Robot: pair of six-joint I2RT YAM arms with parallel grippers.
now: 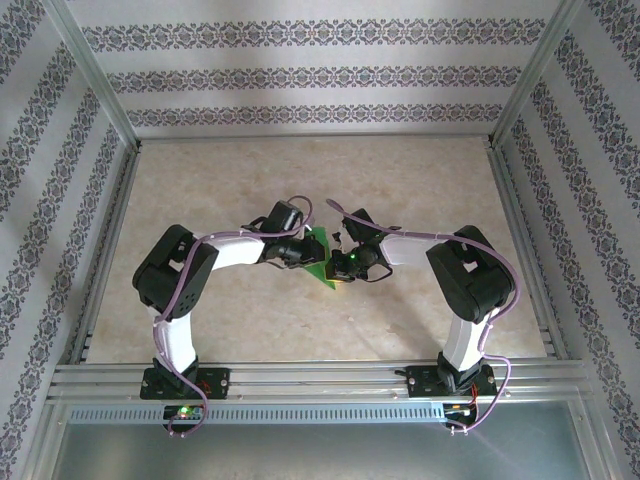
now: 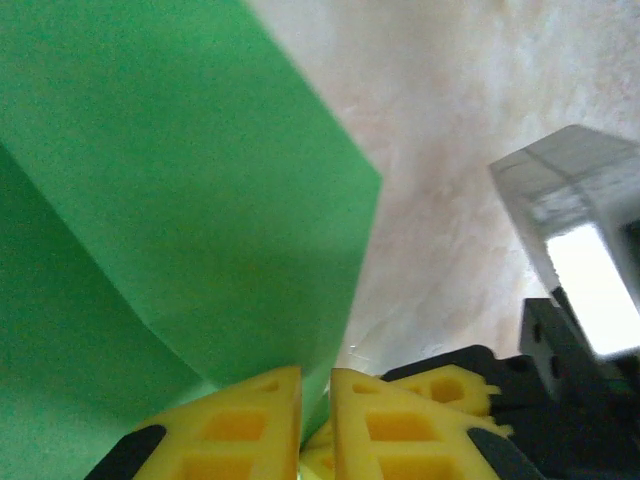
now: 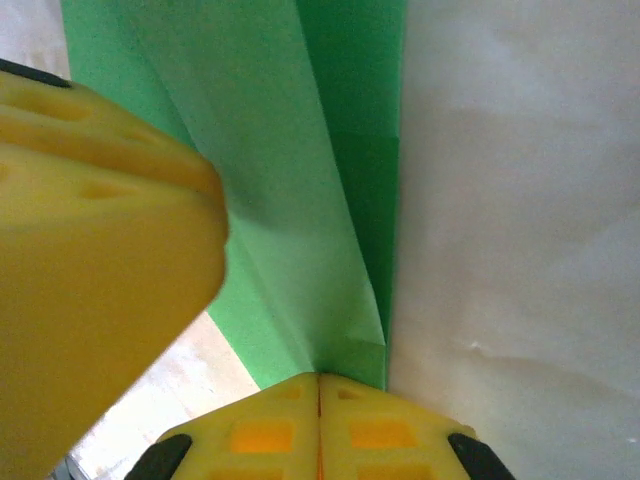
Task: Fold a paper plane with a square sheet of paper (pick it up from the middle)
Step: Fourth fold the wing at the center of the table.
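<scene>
I hold the green paper (image 1: pixel 320 265) on the middle of the table (image 1: pixel 250 180), a little nearer the table's near edge than its far edge, and both my arms bend inward to meet over that spot. My left gripper (image 2: pixel 315 385) is drawn in to a thin slit, and the lower edge of the paper runs down into that slit, but I am not yet pinching it there. From my left wrist the paper shows as 2 broad flat panels, a lighter one over a darker one, with the pale table behind them. My right gripper (image 3: pixel 320 385) has its 2 yellow pads pressed flush together on a folded corner of the same paper. From my right wrist the paper shows as a narrow strip of layered folds with several long creases, the table pale beyond it. One finger (image 3: pixel 100 250) of my left gripper fills the left side of that view as a yellow blur, touching or nearly touching the strip; I cannot tell which.
</scene>
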